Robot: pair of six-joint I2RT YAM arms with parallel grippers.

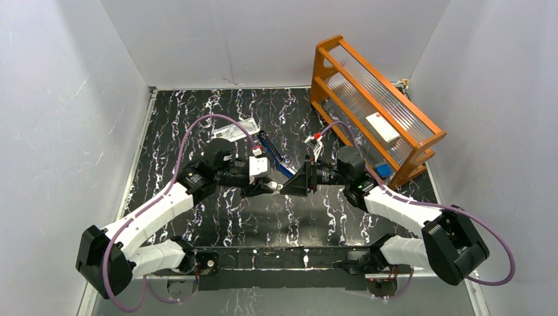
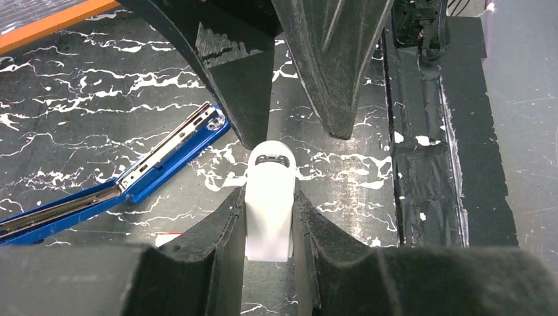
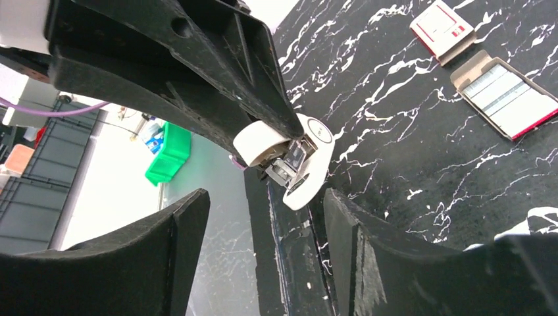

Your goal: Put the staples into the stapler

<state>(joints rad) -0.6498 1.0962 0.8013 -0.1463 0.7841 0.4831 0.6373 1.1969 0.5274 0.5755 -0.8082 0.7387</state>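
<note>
- Stapler (image 2: 148, 172) lies opened flat on the black table (image 1: 197, 112), just beyond the grippers.
- Staples (image 3: 508, 97) sit in an open cardboard tray beside a red-and-white box (image 3: 442, 26).
- Left gripper (image 2: 270, 201), stretched toward the centre, is clamped on a white gadget (image 3: 299, 161).
- Right gripper (image 3: 266, 197) faces it nose to nose, fingers spread wide, gripping nothing.

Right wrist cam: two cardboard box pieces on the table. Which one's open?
The lower tray, nearer the right edge: flap open, grey staples lying inside. The upper piece shows only a closed red-and-white face.
</note>
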